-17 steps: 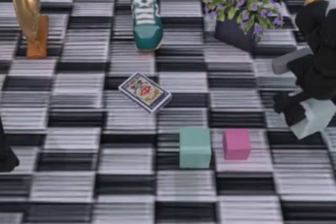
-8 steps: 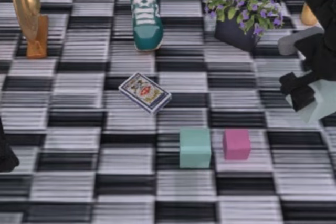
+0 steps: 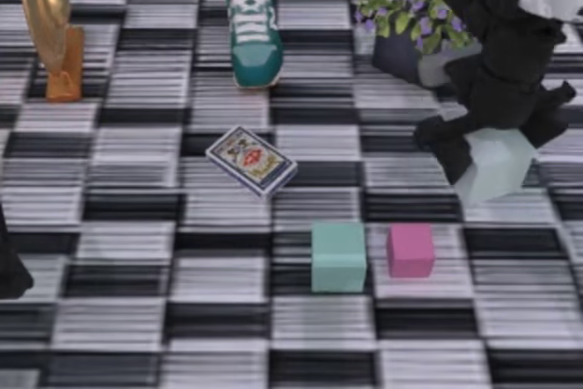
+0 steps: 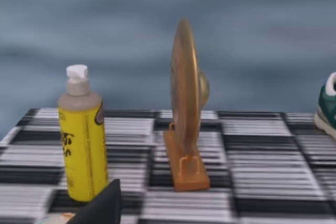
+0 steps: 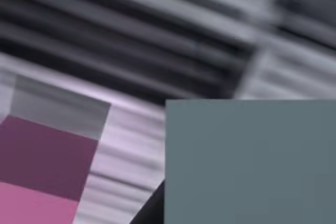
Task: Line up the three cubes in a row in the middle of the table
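Nearest on the striped checkerboard table [image 3: 228,325], a mid-sized matte teal cube [image 3: 338,256] and small matte pink cube [image 3: 410,250] sit side by side, already a row. Behind them to the right, the right gripper [image 3: 483,157] carries the larger pale mint cube [image 3: 495,163] pinched in its jaws above the table, probably to join them. The left arm [image 3: 11,266] is parked at the left edge, its jaws unreadable.

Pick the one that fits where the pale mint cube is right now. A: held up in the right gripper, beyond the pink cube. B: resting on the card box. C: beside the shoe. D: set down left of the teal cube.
A: the pale mint cube sits clamped in the right gripper, off the table, beyond the pink cube.
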Motion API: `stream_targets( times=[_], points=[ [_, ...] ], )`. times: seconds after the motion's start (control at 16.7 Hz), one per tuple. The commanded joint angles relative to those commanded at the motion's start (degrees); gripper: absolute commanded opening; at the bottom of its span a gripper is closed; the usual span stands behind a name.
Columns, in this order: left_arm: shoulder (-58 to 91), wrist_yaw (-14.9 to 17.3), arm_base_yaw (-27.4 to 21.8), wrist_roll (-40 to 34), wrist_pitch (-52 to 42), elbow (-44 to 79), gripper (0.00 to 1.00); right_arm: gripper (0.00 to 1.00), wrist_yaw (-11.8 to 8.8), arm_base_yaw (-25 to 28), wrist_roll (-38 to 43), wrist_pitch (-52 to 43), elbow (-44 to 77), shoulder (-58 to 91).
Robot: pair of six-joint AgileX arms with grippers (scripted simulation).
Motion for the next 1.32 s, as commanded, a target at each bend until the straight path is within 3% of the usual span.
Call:
stream_targets(
  times=[0.54, 0.72, 0.9, 1.32],
  points=[
    [0.00, 0.00, 0.00, 0.00, 0.00, 0.00, 1.00, 0.00, 0.56, 23.39, 39.84, -18.66, 43.43, 22.15],
    [0.00, 0.00, 0.00, 0.00, 0.00, 0.00, 1.00, 0.00, 0.76, 29.13, 48.91, -22.69, 52.46, 26.63],
    [0.00, 0.00, 0.00, 0.00, 0.00, 0.00, 1.00, 0.00, 0.90, 31.80, 52.61, -24.43, 56.08, 28.50],
    [0.00, 0.00, 0.00, 0.00, 0.00, 0.00, 1.00, 0.00, 0.77, 31.64, 52.70, -22.14, 53.76, 27.78]
  ],
)
